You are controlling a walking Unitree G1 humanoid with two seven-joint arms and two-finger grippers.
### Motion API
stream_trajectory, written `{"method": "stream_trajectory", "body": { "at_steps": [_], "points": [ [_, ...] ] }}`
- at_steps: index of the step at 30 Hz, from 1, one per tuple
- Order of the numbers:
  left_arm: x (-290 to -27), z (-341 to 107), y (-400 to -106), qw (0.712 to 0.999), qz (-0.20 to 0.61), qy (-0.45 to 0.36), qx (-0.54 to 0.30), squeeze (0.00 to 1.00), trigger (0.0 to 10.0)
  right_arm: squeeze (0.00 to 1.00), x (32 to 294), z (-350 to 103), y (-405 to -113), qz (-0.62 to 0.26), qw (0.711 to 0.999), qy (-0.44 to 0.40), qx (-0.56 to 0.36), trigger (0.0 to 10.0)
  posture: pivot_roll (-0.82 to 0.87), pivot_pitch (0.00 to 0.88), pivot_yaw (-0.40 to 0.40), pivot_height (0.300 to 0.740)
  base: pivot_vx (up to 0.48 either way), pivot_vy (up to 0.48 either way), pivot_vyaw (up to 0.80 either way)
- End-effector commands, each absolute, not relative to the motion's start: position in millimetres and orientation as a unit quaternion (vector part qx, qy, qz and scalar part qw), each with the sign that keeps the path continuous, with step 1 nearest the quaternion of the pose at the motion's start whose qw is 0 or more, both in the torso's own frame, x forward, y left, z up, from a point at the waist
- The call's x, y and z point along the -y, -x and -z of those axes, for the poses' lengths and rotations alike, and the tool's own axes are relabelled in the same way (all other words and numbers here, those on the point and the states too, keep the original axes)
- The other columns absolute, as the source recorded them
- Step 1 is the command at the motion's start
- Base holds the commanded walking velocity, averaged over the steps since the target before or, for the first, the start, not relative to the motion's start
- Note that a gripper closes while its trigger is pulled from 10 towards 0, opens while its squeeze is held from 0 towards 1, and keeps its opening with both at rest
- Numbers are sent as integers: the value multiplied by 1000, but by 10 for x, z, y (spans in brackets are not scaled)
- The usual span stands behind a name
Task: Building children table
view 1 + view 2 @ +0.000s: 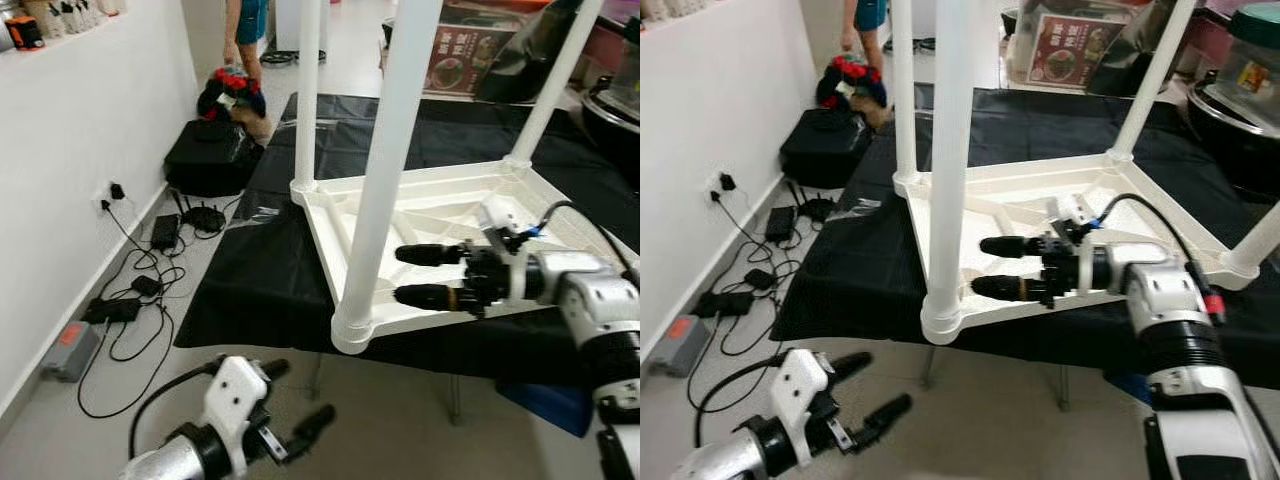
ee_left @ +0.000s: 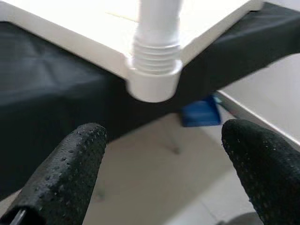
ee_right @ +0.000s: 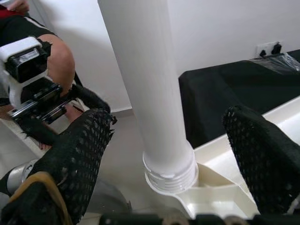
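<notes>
- Standing upside down on a black cloth [image 1: 270,270], the white top [image 1: 440,205] already carries legs in its corner sockets: the near leg [image 1: 385,170] rises from the front corner, a second leg [image 1: 308,90] from the far left corner, a third [image 1: 555,85] from the far right, and the right eye view catches a fourth [image 1: 1255,245] at the right corner
- Showing threads above the socket [image 2: 152,84] in both wrist views, the near leg looks not fully screwed home; tightening it, then turning the table upright, appears to be what is left
- Reaching in from the right, the right gripper [image 1: 425,275] hovers just beside the near leg, fingers spread, touching nothing
- Hanging low by the front edge, the left gripper [image 1: 295,400] points nearly level toward the socket, fingers spread, empty
- Cluttering the floor by the wall: cables [image 1: 140,300], a black bag [image 1: 210,155] and a person [image 1: 245,30] bending beyond; a box [image 1: 1075,50] sits past the table
</notes>
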State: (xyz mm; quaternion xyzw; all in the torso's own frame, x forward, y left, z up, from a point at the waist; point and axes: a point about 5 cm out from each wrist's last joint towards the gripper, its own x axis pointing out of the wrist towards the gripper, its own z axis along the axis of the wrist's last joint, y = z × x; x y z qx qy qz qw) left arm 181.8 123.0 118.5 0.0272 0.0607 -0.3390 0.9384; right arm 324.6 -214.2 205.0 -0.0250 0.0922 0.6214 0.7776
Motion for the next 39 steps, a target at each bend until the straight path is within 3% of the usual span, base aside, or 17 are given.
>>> {"method": "stream_trajectory", "body": {
  "at_steps": [1, 17, 39],
  "points": [
    [-1245, -1159, -1808, 941, 331, -34, -65, 0, 10000, 0, 2082, -2101, -3258, -630, 771, 35, -88, 10000, 176, 71, -47, 740, 0, 0, 0],
    [-1233, -1089, -1769, 939, 332, -45, -78, 0, 10000, 0, 1803, -2140, -3292, -651, 756, 27, -66, 10000, 182, 79, -56, 740, 0, 0, 0],
    [-1207, -1100, -1772, 938, 334, -45, -74, 0, 10000, 0, 1709, -2141, -3310, -643, 764, 18, -47, 10000, 184, 83, -59, 740, 0, 0, 0]
  ]
}}
